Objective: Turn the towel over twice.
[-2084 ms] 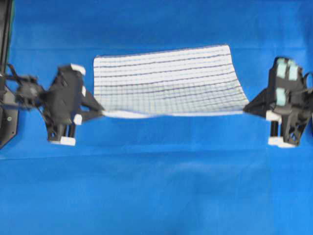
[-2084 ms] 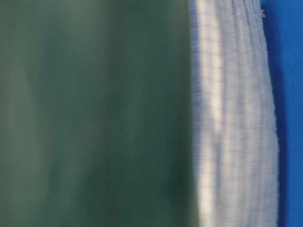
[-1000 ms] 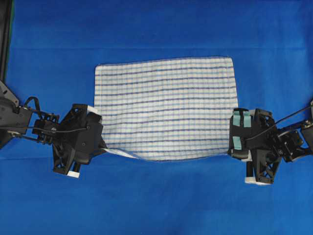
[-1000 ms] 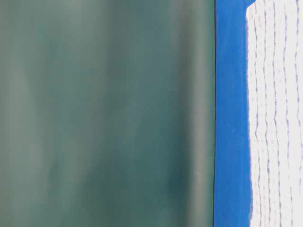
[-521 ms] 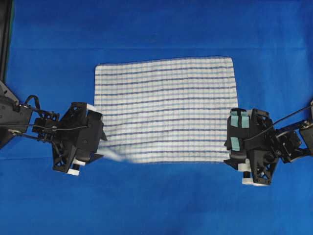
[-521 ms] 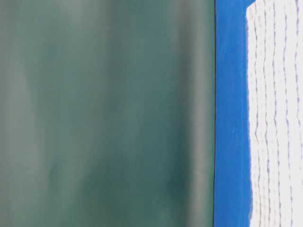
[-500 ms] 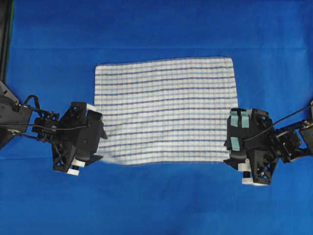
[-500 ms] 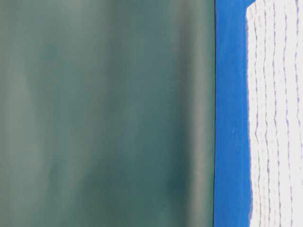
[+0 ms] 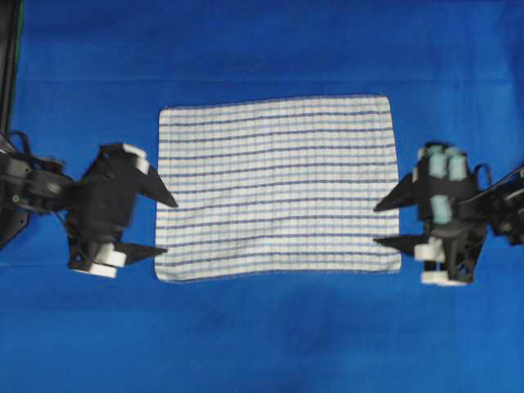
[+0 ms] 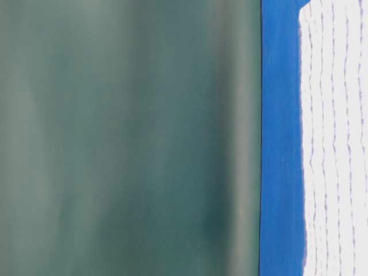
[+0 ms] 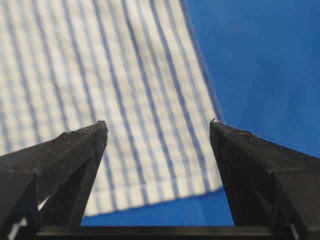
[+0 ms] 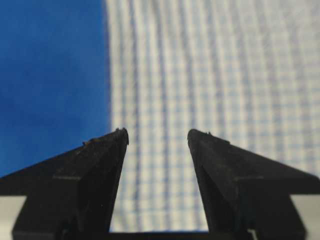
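Observation:
The towel [image 9: 278,187], white with thin blue stripes, lies flat and spread out on the blue table cover [image 9: 270,336]. My left gripper [image 9: 170,227] is open at the towel's left edge near the front corner, nothing between its fingers. In the left wrist view its jaws [image 11: 159,125] stand wide apart above the towel's corner [image 11: 125,100]. At the towel's right edge my right gripper [image 9: 375,225] is open too. Through the right wrist camera, that gripper [image 12: 157,132] frames the towel [image 12: 200,75] with a bare gap. The table-level view has the towel [image 10: 336,144] lying flat.
Blue cover [image 10: 282,144] surrounds the towel on all sides, with wide room in front and behind. A dark frame post [image 9: 8,74] stands at the far left edge. A green backdrop [image 10: 126,138] rises behind the table.
Both grippers have opened and let go of the towel's front corners, then drawn upward. The lifted front edge has dropped, and the towel now lies flat.

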